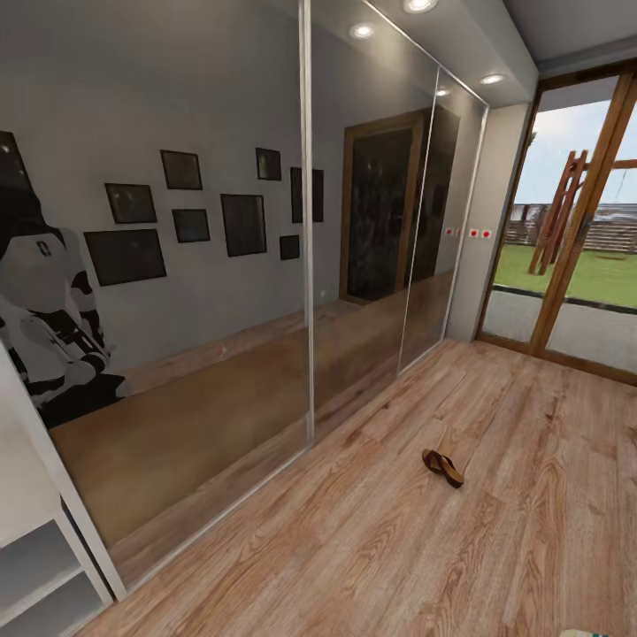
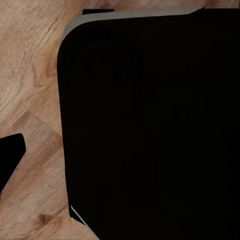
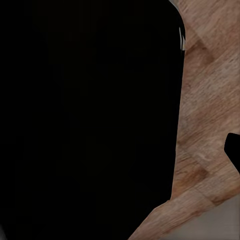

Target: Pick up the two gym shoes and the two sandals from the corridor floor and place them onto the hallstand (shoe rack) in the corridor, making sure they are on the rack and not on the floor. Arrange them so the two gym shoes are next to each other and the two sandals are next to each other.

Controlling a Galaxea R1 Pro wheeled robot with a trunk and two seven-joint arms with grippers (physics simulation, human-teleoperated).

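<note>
Head view looks down a corridor: the corridor floor (image 1: pixel 372 548) of warm wood planks runs from the lower edge up to a glass door (image 1: pixel 575 265) at the right. One brown sandal (image 1: pixel 443 466) lies flat on the planks just right of centre, well apart from everything else. A mirrored sliding-door wardrobe (image 1: pixel 221 292) covers the left wall and shows a reflection of the robot at the far left. At the lower left corner a light-grey edge of the hallstand (image 1: pixel 40 566) shows its cubby tiers, well apart from the sandal, so the sandal awaits collection, I judge.

Left wrist view has a large black body close to the lens, with wood planks at its left edge. Whether that gripper is apart or together I cannot tell.

Right wrist view is likewise blocked by black, planks at the right edge; its jaws cannot be judged either.
</note>
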